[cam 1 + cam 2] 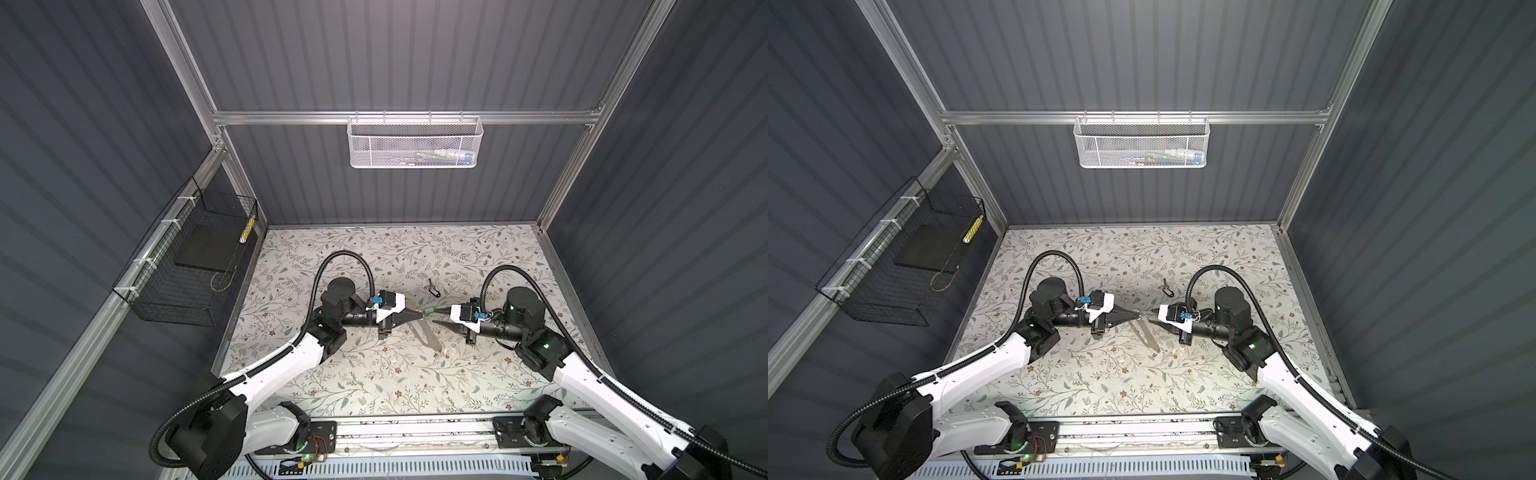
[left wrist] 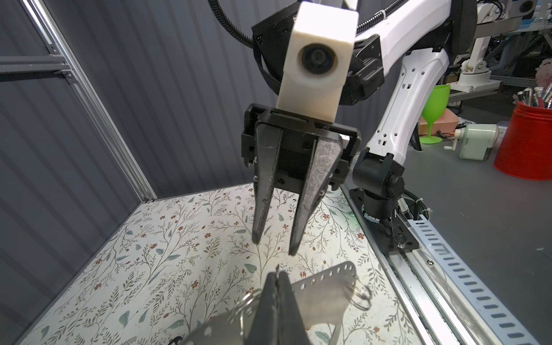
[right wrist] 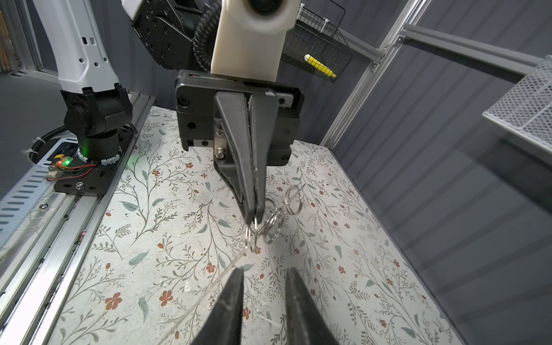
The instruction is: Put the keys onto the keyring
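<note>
My left gripper (image 1: pixel 420 316) (image 2: pixel 277 276) is shut on a thin metal ring (image 3: pixel 253 231) held above the floral table; I take this for the keyring. A faint greenish bit (image 1: pixel 429 310) shows just past its tips. A perforated strip (image 2: pixel 322 286) hangs under the gripper, with more wire rings (image 2: pixel 363 294) at its end. My right gripper (image 1: pixel 435 316) (image 3: pixel 264 270) faces the left one, tips a short gap away, open and empty. The keys (image 1: pixel 432 287) lie as a small dark cluster on the table behind both grippers.
A black wire basket (image 1: pixel 187 266) hangs on the left wall and a white mesh basket (image 1: pixel 415 141) on the back rail. The arm bases sit on a metal rail (image 1: pixel 415 428) along the front edge. Grey walls enclose the floral table (image 1: pixel 374 374).
</note>
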Controlling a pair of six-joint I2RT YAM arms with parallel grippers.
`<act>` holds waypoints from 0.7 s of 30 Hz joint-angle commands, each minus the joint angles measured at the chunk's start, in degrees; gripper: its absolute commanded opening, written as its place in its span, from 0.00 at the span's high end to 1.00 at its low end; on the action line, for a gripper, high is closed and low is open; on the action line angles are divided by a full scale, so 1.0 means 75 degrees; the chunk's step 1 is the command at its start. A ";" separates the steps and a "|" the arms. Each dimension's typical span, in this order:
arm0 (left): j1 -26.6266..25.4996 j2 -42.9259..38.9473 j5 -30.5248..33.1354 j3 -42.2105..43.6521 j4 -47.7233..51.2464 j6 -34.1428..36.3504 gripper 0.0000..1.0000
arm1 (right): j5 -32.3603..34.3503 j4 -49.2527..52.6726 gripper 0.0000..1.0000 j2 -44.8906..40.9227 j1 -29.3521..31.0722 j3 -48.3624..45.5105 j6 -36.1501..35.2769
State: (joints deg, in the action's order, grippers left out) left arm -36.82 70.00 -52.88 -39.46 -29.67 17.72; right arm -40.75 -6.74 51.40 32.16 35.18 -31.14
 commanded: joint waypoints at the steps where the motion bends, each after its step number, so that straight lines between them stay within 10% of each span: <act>1: -0.0060 -0.0212 0.0330 -0.0230 0.0361 0.0333 1.00 | -0.0001 0.0511 0.71 0.0044 -0.0034 0.0231 0.0549; 9: -0.0176 -0.0297 0.1741 0.0184 0.0030 0.0172 1.00 | 0.1625 0.1058 0.68 -0.0440 0.0147 0.0187 0.3973; 21: -0.0364 -0.0296 0.2446 0.0105 0.0089 0.0209 1.00 | 0.4007 0.2101 0.62 0.0372 0.1244 0.1376 0.4869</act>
State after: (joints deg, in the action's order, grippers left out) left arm -39.07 68.75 -36.32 -38.39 -27.92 19.05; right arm -17.87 5.56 52.18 40.23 42.39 2.42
